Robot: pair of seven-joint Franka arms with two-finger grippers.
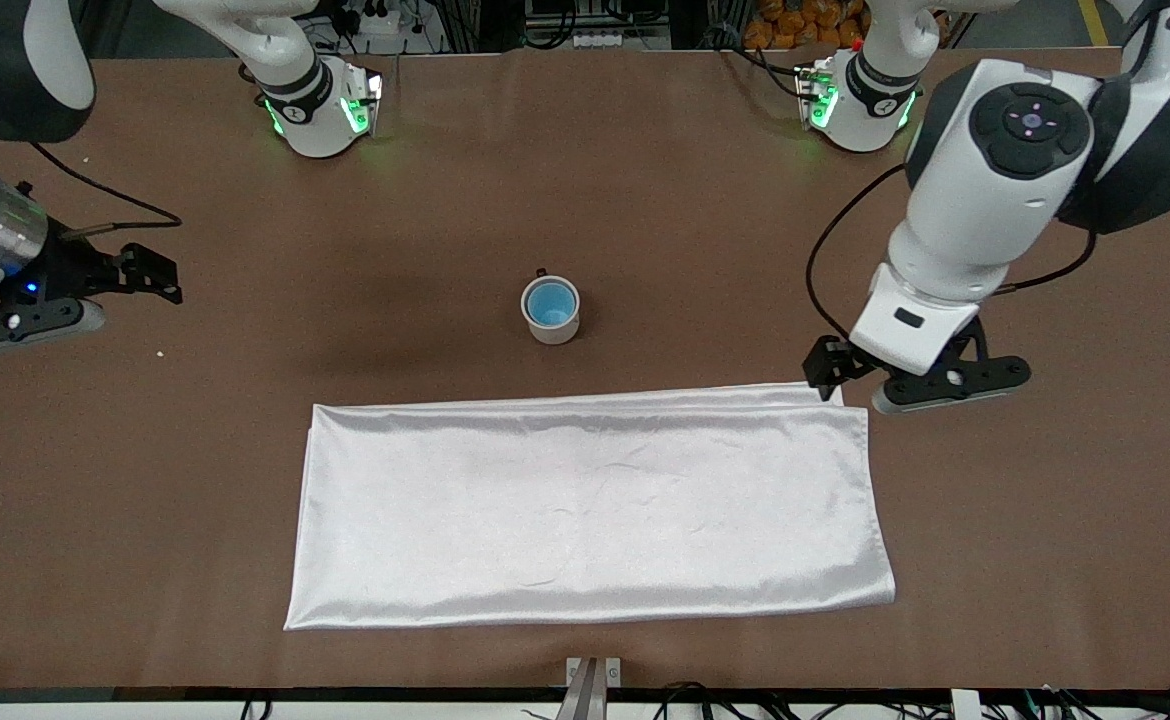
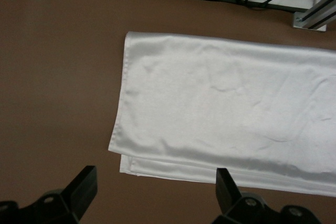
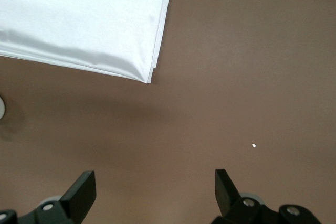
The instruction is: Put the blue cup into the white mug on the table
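Observation:
The blue cup (image 1: 549, 304) sits inside the white mug (image 1: 552, 326), which stands upright mid-table with its black handle (image 1: 541, 272) turned toward the robots' bases. My left gripper (image 1: 825, 368) is open and empty, over the brown table (image 1: 645, 180) beside the cloth's corner at the left arm's end; its wrist view shows the open jaws (image 2: 156, 192) with nothing between them. My right gripper (image 1: 150, 272) is open and empty over bare table at the right arm's end, as its wrist view (image 3: 155, 195) also shows. Both grippers are well apart from the mug.
A shiny white cloth (image 1: 585, 510) lies flat, nearer to the front camera than the mug; it also shows in the left wrist view (image 2: 236, 103) and the right wrist view (image 3: 79, 19). A tiny white crumb (image 3: 254, 145) lies near the right gripper.

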